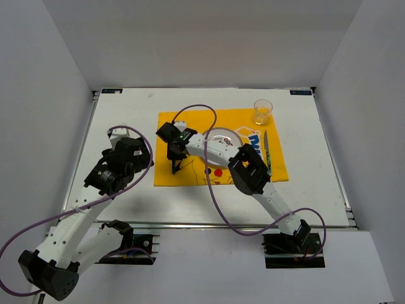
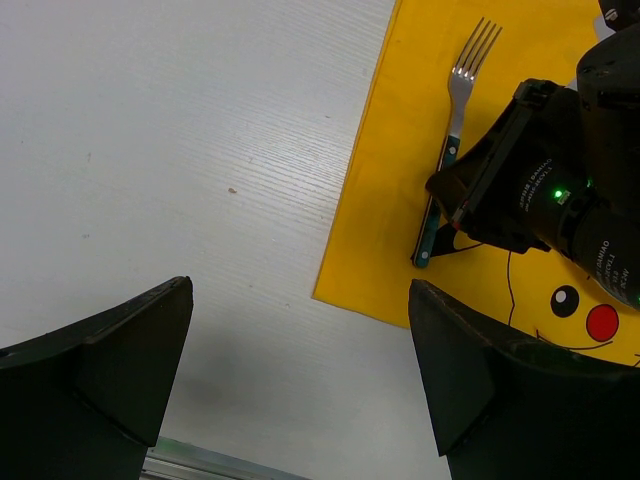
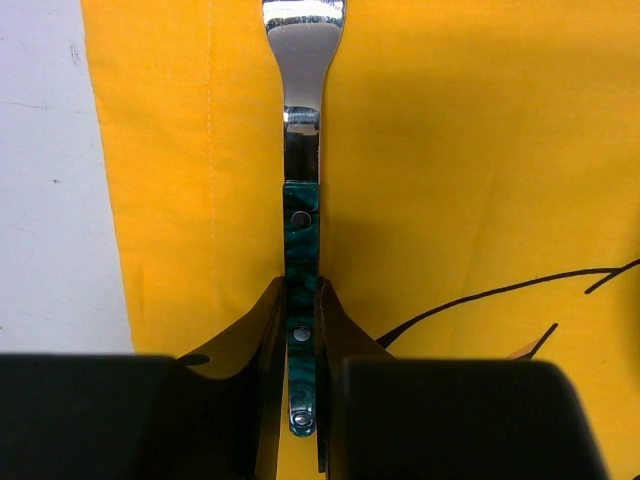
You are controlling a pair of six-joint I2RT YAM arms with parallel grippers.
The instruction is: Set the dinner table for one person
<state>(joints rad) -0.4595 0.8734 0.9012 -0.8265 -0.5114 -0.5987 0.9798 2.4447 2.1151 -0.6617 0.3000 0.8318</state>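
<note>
A fork with a green handle and silver tines lies lengthwise near the left edge of the yellow cloth on the white dinner table. My right gripper is shut on the fork's handle, one finger on each side. In the left wrist view the same fork points away, its handle under the right gripper's black body. My left gripper hangs open over bare table left of the cloth's near corner, with nothing between its fingers.
A plate sits mid-cloth, partly under the right arm. A knife with a green handle lies along the cloth's right side. A clear glass stands at the cloth's far right corner. The table's metal rail runs along the table's near edge.
</note>
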